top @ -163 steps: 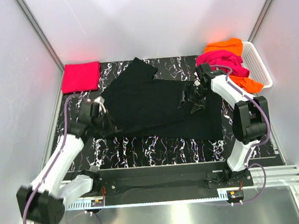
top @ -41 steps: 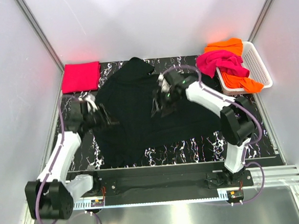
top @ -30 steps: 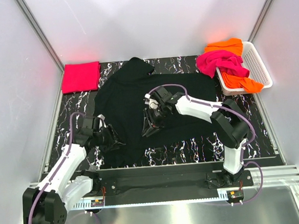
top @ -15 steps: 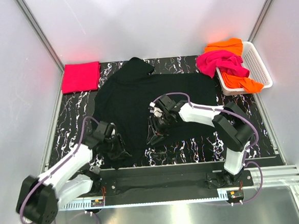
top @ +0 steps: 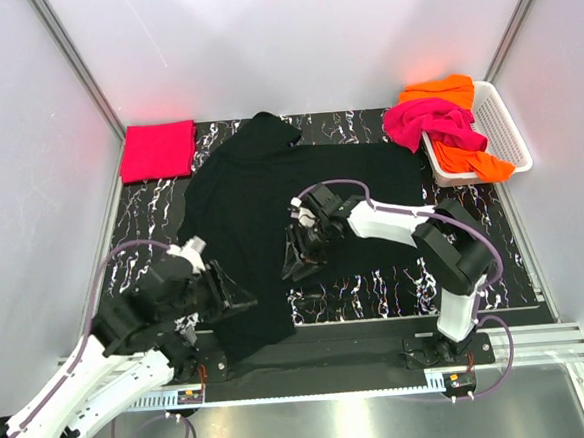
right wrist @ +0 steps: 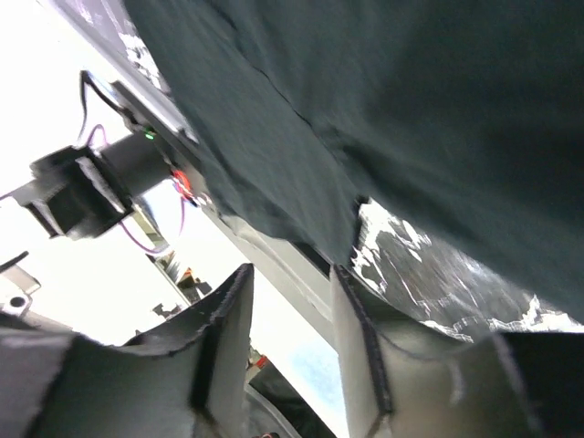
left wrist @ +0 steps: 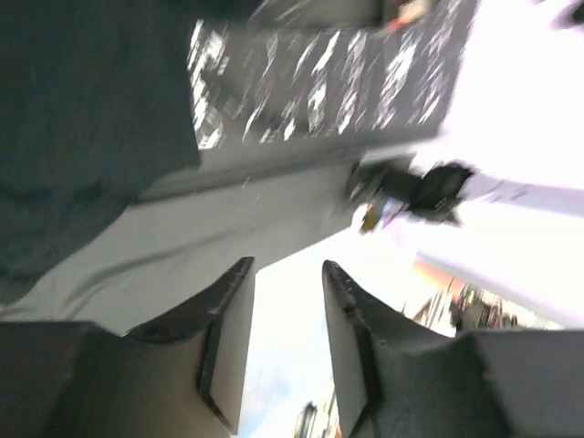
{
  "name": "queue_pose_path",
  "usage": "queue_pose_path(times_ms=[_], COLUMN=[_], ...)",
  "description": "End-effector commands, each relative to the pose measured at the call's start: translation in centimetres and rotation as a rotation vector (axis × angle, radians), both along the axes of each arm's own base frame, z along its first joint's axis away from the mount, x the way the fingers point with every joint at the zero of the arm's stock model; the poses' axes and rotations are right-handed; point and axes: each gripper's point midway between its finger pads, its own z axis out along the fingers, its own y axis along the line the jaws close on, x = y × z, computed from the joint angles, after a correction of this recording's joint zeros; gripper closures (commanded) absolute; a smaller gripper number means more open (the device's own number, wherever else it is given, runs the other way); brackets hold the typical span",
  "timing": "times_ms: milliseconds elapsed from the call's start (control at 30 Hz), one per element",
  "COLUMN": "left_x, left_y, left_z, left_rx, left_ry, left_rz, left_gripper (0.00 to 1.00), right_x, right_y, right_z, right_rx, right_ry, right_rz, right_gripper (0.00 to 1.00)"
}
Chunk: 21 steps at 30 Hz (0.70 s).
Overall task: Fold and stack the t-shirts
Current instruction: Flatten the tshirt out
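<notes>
The black t-shirt [top: 270,190] lies spread on the bench [top: 377,291], with its near edge just past the tips of both tools. The left tool [left wrist: 287,266] and right tool [right wrist: 292,270] are both apart and hold nothing. The fold has not been started. Next, each tool should pinch that edge.
</notes>
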Motion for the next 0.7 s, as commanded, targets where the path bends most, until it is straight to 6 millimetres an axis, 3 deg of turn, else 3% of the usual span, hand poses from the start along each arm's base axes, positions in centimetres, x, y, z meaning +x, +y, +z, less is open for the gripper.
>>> queue_pose_path(times_ms=[0, 33, 200, 300, 367, 400, 467, 500, 567, 600, 667], left_x=[2.5, 3.1, 5.5, 7.8, 8.8, 9.9, 11.0, 11.9, 13.4, 14.2, 16.0], left_y=[2.4, 2.7, 4.1, 5.4, 4.9, 6.0, 5.8, 6.5, 6.8, 7.4, 7.3], left_z=[-0.1, -0.5, -2.8, -3.3, -3.3, -4.0, -4.0, -4.0, -4.5, -4.5, -5.2], left_rx=[0.135, 0.164, 0.329, 0.396, 0.355, 0.378, 0.346, 0.361, 0.378, 0.389, 0.385], left_ry=[-0.053, -0.054, -0.040, -0.068, -0.049, -0.029, -0.029, -0.036, -0.042, -0.052, -0.046], left_rz=[0.157, 0.183, 0.281, 0.302, 0.265, 0.277, 0.257, 0.271, 0.278, 0.290, 0.286], left_gripper=[0.58, 0.57, 0.52, 0.51, 0.51, 0.51, 0.50, 0.49, 0.49, 0.49, 0.48], right_x=[1.3, 1.4, 1.0, 1.3, 1.2, 2.1, 2.2, 3.9, 4.4, 5.2, 6.7], right_y=[2.7, 3.6, 5.0, 4.3, 3.2, 2.4, 0.3, -1.6, -4.7, -6.3, -10.7], right_z=[1.9, 2.6, 1.9, 1.8, 1.5, 2.4, 1.8, 2.4, 1.4, 2.1, 1.4], right_rx=[0.090, 0.111, 0.106, 0.080, 0.048, 0.046, 0.001, -0.010, -0.051, -0.058, -0.124], right_ry=[-0.022, -0.032, 0.005, -0.036, -0.058, -0.100, -0.098, -0.122, -0.090, -0.118, -0.101], right_rz=[0.035, 0.054, 0.076, 0.052, 0.029, -0.003, -0.045, -0.115, -0.194, -0.238, -0.348], right_gripper=[0.52, 0.51, 0.51, 0.52, 0.52, 0.51, 0.51, 0.51, 0.51, 0.51, 0.52])
